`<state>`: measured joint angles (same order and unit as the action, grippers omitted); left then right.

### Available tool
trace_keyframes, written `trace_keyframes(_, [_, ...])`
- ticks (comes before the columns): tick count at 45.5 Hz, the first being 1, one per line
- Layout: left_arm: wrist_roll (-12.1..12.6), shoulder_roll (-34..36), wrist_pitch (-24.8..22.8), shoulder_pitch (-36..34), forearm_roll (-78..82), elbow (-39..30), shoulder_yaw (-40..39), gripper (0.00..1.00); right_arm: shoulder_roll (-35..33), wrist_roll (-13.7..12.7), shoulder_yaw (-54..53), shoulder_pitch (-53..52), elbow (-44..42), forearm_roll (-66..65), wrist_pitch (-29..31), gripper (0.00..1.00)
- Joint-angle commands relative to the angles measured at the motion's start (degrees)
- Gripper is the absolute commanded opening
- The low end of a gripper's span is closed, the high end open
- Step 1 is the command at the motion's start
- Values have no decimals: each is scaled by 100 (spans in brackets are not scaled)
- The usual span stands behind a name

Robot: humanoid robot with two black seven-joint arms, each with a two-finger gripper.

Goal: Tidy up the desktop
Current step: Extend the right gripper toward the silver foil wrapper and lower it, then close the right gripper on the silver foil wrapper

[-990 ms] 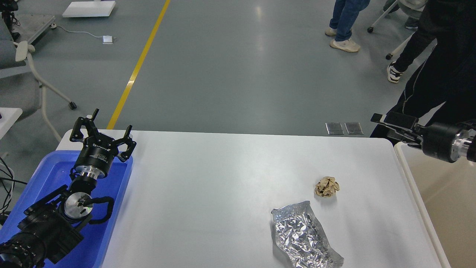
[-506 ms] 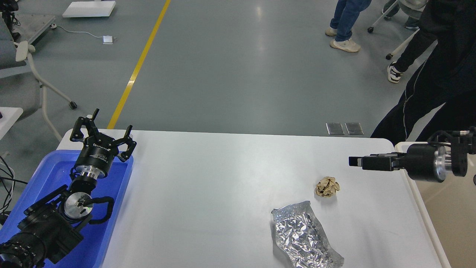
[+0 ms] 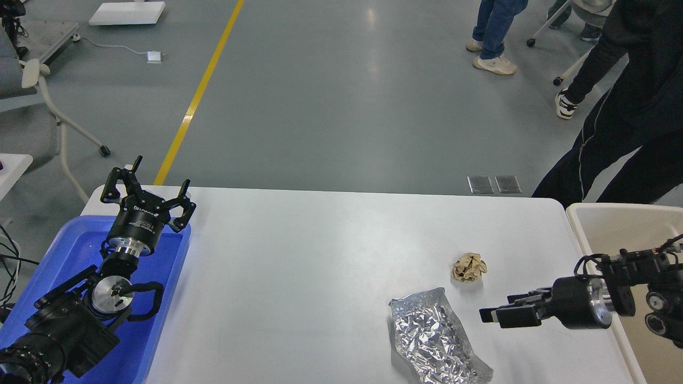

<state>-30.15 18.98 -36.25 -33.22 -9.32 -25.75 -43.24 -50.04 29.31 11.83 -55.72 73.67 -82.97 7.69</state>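
Observation:
The white desktop (image 3: 320, 250) holds a crumpled brown paper ball (image 3: 469, 268) and a crumpled sheet of silver foil (image 3: 435, 337) at the front right. My right gripper (image 3: 496, 308) comes in low from the right. It hangs just right of the foil and just in front of the paper ball, with its fingers apart and empty. My left gripper (image 3: 149, 188) is open and empty above the far corner of the blue tray (image 3: 69, 248) at the left.
A beige bin (image 3: 613, 221) stands against the table's right edge. A person in dark clothes (image 3: 629, 122) stands close behind the table's far right corner. Other people and chairs are further back on the grey floor.
My right arm has swung down and forward, from above the table's far right corner to low over the table beside the foil. The person at the right has shifted. My left arm has not moved.

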Motion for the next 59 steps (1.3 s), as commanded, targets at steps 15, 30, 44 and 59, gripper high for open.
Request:
trace_keyframes(15, [0,0,-5,0,0,0,0,100,1224,-30,-32,711,-1021,-70,-409,99])
trace_keyframes(30, [0,0,3,0,0,0,0,100,1699,-30,-32,834,-1513,-26,-506,99])
trace_keyframes(44, [0,0,3,0,0,0,0,100,1787,-22,73,922,-1733,-26,-716,99])
trace_keyframes(59, [0,0,3,0,0,0,0,100,1787,-13,82,1116,-1918,-35,-962,96])
